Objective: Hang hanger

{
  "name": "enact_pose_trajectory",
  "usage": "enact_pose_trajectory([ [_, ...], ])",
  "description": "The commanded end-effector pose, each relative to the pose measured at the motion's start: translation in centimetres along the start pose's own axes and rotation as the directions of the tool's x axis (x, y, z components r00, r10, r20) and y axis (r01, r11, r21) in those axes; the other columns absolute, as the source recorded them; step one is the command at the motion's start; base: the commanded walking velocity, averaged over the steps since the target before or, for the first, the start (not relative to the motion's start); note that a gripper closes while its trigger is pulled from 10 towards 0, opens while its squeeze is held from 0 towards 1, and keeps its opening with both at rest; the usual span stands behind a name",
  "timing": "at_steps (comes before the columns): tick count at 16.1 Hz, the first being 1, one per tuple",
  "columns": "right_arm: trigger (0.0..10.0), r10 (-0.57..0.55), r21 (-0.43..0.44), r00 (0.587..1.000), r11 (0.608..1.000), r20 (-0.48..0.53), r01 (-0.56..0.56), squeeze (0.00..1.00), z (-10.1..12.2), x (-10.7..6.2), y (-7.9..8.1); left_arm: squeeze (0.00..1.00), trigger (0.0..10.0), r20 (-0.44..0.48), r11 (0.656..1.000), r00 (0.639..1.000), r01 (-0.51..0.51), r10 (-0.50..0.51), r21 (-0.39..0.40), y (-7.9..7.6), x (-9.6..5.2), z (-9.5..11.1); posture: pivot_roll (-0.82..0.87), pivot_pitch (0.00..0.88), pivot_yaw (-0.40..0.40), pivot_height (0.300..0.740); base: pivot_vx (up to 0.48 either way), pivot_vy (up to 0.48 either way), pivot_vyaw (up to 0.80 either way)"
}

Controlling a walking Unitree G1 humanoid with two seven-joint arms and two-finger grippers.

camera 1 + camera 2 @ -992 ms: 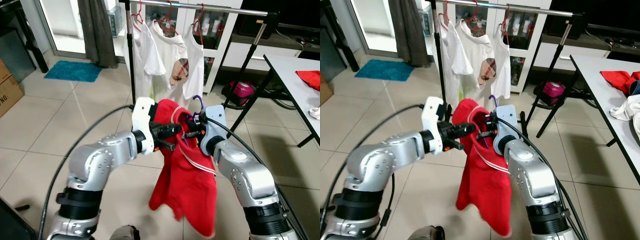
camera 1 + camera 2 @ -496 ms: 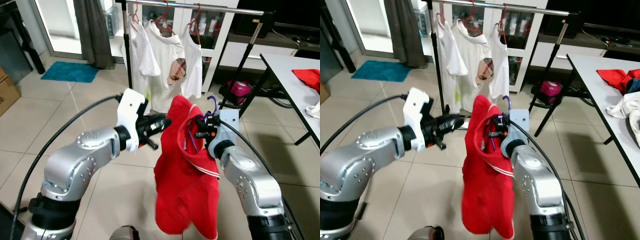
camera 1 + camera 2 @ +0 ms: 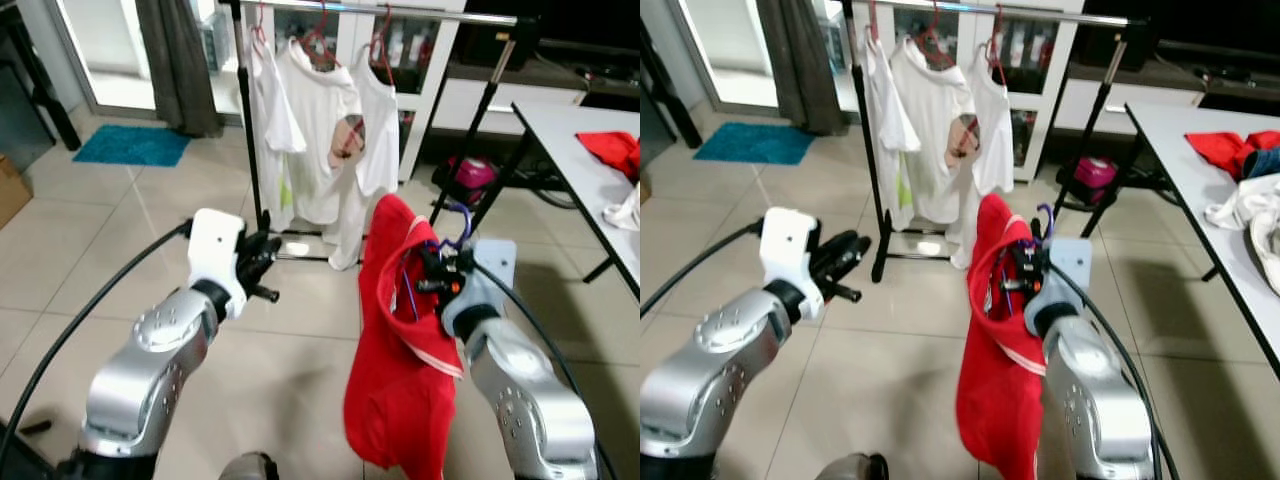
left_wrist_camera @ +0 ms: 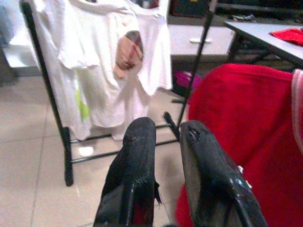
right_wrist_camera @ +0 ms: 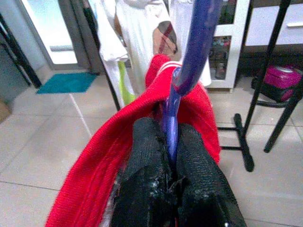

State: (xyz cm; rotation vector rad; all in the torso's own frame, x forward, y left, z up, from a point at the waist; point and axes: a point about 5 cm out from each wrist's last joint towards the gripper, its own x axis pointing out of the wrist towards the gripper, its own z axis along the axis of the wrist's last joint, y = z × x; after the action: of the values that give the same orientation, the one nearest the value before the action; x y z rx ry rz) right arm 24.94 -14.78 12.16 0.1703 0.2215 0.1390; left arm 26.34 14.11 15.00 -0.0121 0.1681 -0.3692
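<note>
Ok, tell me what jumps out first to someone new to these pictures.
A bright red garment on a purple hanger, held up by the right gripper, jaws shut on the hanger. Behind it, white T-shirts hang on a black clothes rack. The left gripper is beside the garment, apart from it.

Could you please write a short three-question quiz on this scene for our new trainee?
1. True or false: the right claw is shut on the purple hanger that carries the red shirt.
2. Multiple choice: what hangs on the clothes rack ahead? A) white shirts B) blue towels C) black trousers
3. Fill in: the left claw holds ______.

Key:
1. True. The fingers clamp the hanger just under its hook.
2. A. White shirts hang there on red hangers.
3. Nothing. It is apart from the red shirt, with a narrow gap between its fingers.
</note>
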Motion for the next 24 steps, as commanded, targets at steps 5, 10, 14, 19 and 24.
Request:
enact_pose_trajectory([
  [5,10.0,0.037,-0.005,0.997,0.999,0.06,-0.037,0.0,1.0,-1.2,0.4,0.0,10.0,0.03,0.999,0.999,-0.025,0.024,0.036,0.1,0.3,-0.4,0.01,0.0,-0.013,0.74,0.052,0.0,0.0],
  [10,10.0,-0.016,0.03,0.993,0.999,0.114,0.013,0.0,1.6,-1.3,-0.2,0.0,10.0,0.069,0.998,0.998,-0.014,0.009,0.063,-0.5,1.0,0.0,0.0,0.018,-0.006,0.74,0.283,0.0,-0.8],
  [14,10.0,-0.053,0.023,0.991,0.998,0.119,0.05,0.0,1.7,-1.2,-0.5,0.0,10.0,0.077,0.998,0.997,-0.004,-0.001,0.061,-0.7,1.3,0.1,0.0,0.02,-0.002,0.74,0.282,0.0,-0.79],
  [19,10.0,-0.061,0.042,0.992,0.998,0.115,0.056,0.0,1.7,-1.3,-0.5,0.0,10.0,0.081,0.998,0.997,-0.002,-0.002,0.057,-0.7,1.3,0.2,0.0,0.028,0.001,0.74,0.296,0.0,-0.42],
  [24,0.0,0.011,0.034,0.994,0.999,0.106,-0.015,0.0,1.6,-1.4,0.4,0.0,10.0,0.079,0.999,0.997,-0.008,0.004,0.05,-0.7,1.2,0.1,0.0,0.03,-0.004,0.74,0.302,0.0,0.0],
])
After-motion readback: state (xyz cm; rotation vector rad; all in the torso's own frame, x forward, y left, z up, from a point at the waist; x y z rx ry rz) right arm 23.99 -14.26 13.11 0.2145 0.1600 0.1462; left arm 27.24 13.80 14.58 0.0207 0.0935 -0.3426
